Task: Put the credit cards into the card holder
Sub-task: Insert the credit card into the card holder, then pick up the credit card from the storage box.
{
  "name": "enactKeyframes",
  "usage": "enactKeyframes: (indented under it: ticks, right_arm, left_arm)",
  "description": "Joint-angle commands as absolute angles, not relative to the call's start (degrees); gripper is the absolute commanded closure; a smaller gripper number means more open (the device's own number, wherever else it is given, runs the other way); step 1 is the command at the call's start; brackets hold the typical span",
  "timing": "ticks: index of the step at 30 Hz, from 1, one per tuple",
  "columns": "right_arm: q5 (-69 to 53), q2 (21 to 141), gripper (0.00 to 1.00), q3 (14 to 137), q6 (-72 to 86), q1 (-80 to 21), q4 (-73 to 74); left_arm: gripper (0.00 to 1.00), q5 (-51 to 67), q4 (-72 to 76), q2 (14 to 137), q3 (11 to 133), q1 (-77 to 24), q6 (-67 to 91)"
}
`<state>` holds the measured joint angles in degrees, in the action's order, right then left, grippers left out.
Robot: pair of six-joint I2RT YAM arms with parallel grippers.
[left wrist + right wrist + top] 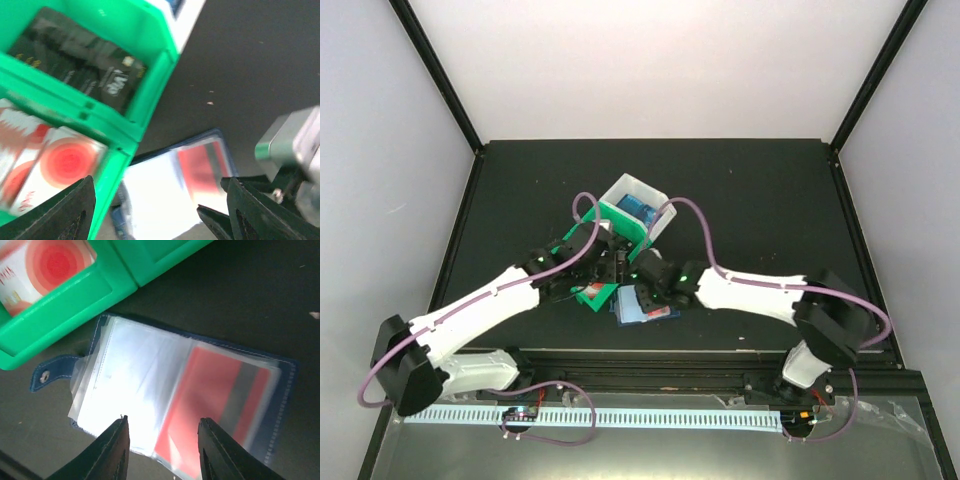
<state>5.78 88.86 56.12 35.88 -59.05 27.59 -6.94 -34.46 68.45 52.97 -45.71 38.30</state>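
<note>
The right claw (162, 420) stood open, its two fingers spread wide with nothing between them. It hung directly over the card holder (185, 390); whether the tips touched the plastic could not be told. The holder lay spread open on the dark desk (240, 300) beneath the claw, its clear sleeves facing up. A red card (215, 395) showed through the sleeve ahead of the claw's right finger, and the clasp tab (47, 375) stuck out past the left finger. Beyond the tab sat the green bin (65, 305).

The left claw (157, 195) was open too, and empty. Red-and-white cards (60, 162) lay in the bin compartment by its left finger, and black cards (80, 65) in the compartment farther ahead. Blue cards (642, 208) sat in the white bin (620, 190), beyond both claws.
</note>
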Motion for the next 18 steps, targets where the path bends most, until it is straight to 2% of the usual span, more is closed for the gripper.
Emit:
enactKeyframes:
  ticks: [1, 3, 8, 14, 18]
  right_arm:
    - [15.1, 96.5, 0.60, 61.1, 37.8, -62.8, 33.7]
    - [15.3, 98.8, 0.58, 61.9, 37.8, -63.9, 33.8]
    - [16.2, 103.5, 0.44, 64.3, 37.8, -65.8, 35.8]
    - [18.2, 106.2, 0.37, 63.9, 39.8, -65.8, 38.2]
    - [18.0, 103.6, 0.34, 64.2, 39.5, -65.7, 38.0]
  left_arm:
    - [0.26, -7.6, -37.0, 63.9, 49.3, -41.5, 39.6]
    - [0.26, -5.6, -36.1, 61.3, 46.8, -39.3, 40.0]
    - [0.26, -2.9, -33.6, 55.4, 42.8, -34.9, 39.9]
    - [0.25, -0.4, -33.0, 54.1, 43.5, -33.6, 36.2]
    - [0.25, 1.5, -32.4, 56.1, 46.0, -33.5, 33.3]
